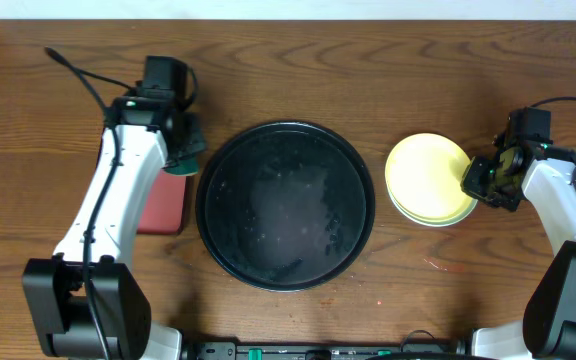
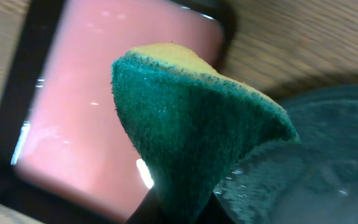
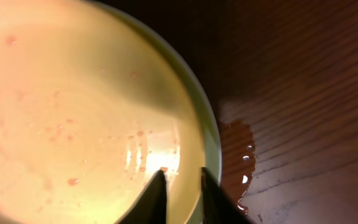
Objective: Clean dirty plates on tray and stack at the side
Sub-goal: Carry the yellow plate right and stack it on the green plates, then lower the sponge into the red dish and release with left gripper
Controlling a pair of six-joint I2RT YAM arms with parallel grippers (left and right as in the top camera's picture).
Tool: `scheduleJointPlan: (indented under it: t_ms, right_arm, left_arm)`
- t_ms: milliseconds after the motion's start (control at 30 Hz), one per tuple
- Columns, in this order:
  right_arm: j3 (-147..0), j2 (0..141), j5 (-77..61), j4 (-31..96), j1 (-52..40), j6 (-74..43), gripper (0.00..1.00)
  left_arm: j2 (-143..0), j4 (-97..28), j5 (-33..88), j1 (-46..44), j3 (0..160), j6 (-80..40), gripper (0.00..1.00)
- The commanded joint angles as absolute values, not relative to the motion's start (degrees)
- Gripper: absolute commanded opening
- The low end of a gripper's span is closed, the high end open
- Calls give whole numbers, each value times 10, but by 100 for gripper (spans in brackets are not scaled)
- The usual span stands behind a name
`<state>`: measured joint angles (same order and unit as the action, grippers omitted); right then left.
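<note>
The plates (image 1: 428,180) stand stacked on the table right of the black tray (image 1: 286,205). The yellow plate is on top and pale rims show under it. The tray holds no plates and looks wet. My right gripper (image 1: 483,182) is at the stack's right edge. In the right wrist view its fingers (image 3: 182,186) are slightly apart above the yellow plate (image 3: 73,106), which has reddish specks, and they hold nothing. My left gripper (image 1: 183,150) is shut on a green and yellow sponge (image 2: 191,124) at the tray's left rim (image 2: 328,162); its fingertips (image 2: 179,214) pinch the sponge's lower end.
A pink rectangular dark-rimmed tray (image 1: 163,205) lies left of the black tray, below my left gripper; it also shows in the left wrist view (image 2: 104,93). A small puddle (image 3: 235,155) lies on the wood beside the stack. A faint reddish smear (image 1: 448,265) marks the table in front of it.
</note>
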<state>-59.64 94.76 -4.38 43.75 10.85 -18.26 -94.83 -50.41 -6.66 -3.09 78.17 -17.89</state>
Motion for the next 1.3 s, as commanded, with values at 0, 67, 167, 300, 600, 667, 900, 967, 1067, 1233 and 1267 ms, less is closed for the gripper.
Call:
scheduleJointPlan:
  t_ms: [0, 67, 167, 300, 600, 667, 900, 967, 1067, 1233, 1267]
  right_arm:
    - [-595, 940, -46, 445, 112, -175, 22]
    - [-598, 940, -46, 455, 112, -175, 25]
    - [-615, 940, -51, 480, 112, -174, 27]
    - [-661, 940, -84, 519, 111, -144, 31]
    - [-759, 940, -151, 572, 84, -76, 85]
    - [-763, 940, -151, 572, 77, -76, 86]
    - [-763, 940, -151, 578, 67, -74, 88]
    - [-763, 940, -151, 577, 67, -74, 89]
    - [-764, 940, -151, 577, 66, -74, 89]
    - [-779, 940, -151, 589, 66, -74, 89]
    - [-783, 940, -151, 592, 66, -74, 89]
  left_arm:
    - [-947, -508, -84, 5, 790, -142, 8]
    - [-947, -508, -84, 24, 790, -130, 8]
    - [-948, -507, -84, 54, 790, -116, 8]
    - [-956, -496, -84, 86, 787, -106, 8]
    - [-1046, -451, -47, 111, 768, 21, 8]
    - [-1074, -450, -11, 111, 768, 59, 8]
    - [-1130, -442, 9, 111, 768, 75, 22]
    - [-1127, -438, 9, 111, 769, 74, 46]
    - [-1125, -446, 9, 111, 785, 72, 69]
    - [-1097, -511, 9, 110, 851, 54, 74]
    - [-1088, -525, 9, 110, 866, 48, 74]
